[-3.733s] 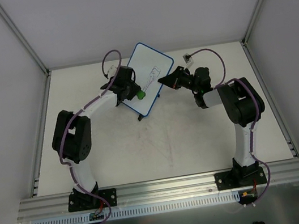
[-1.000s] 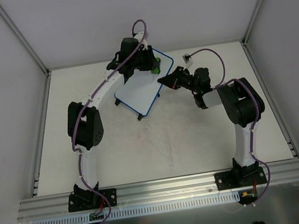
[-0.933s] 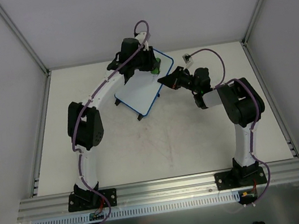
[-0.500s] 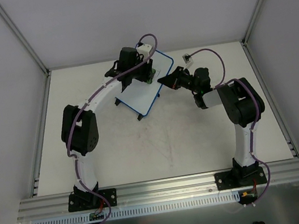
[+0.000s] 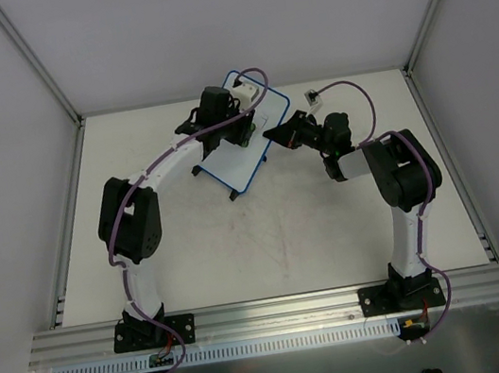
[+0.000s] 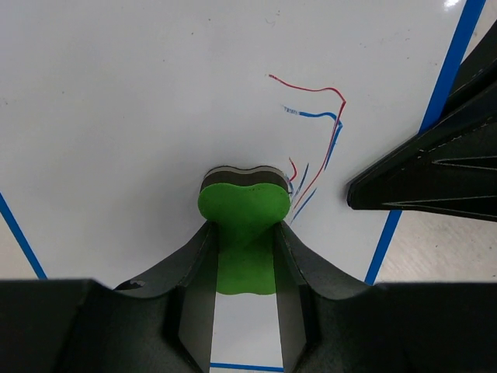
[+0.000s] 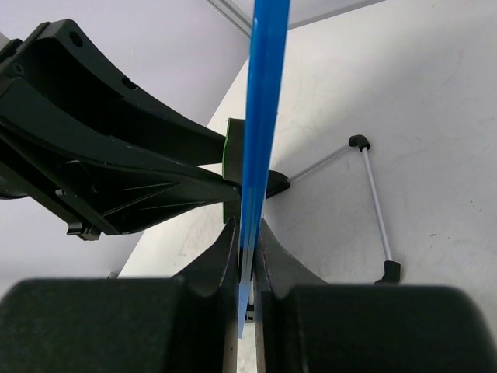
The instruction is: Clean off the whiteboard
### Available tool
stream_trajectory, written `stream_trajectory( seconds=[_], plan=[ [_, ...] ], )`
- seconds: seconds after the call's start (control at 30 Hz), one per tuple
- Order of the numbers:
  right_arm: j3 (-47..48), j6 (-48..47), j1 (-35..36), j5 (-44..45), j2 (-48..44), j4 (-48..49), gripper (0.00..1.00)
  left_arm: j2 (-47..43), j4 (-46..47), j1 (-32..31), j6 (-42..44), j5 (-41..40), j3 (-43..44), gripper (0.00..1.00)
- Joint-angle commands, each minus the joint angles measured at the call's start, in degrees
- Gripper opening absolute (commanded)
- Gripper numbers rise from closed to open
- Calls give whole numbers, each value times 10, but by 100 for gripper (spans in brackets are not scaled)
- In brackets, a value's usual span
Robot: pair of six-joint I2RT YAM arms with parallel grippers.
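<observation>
At the far middle of the pale table (image 5: 285, 228), from above, the small white rectangular board with a thin blue rim (image 5: 244, 163) is sitting where it was, while the left gripper (image 5: 242, 128) has drawn back from its far corner. At the left wrist, the fingers (image 6: 200, 264) are clamping a green eraser block (image 6: 241, 206) against the board, beside thin red and blue strokes (image 6: 318, 132). At the right wrist, the right gripper (image 7: 247, 233) is pinching the rim edge-on.

Whiteboard (image 5: 241, 161) — small white rectangle, thin blue rim, rounded corners — sits at the far middle of the table, turned diagonally and raised on thin wire legs with black feet. Face mostly clean; a few thin red and blue lines remain near its right rim, just beside the green eraser (image 6: 241, 206) touching it. Right gripper (image 7: 247, 233) pinches that rim.
</observation>
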Motion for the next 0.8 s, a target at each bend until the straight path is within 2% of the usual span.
stream_trajectory(
  seconds=[0.0,0.57,0.77],
  plan=[
    [1,-46,26,-53,-29,42,0,18,-53,-27,46,-5,14,0],
    [1,-47,26,-55,-28,42,0,77,-54,-53,86,0,183,0],
    [1,-47,26,-54,-28,42,0,82,-54,-60,114,-22,162,0]
  ],
)
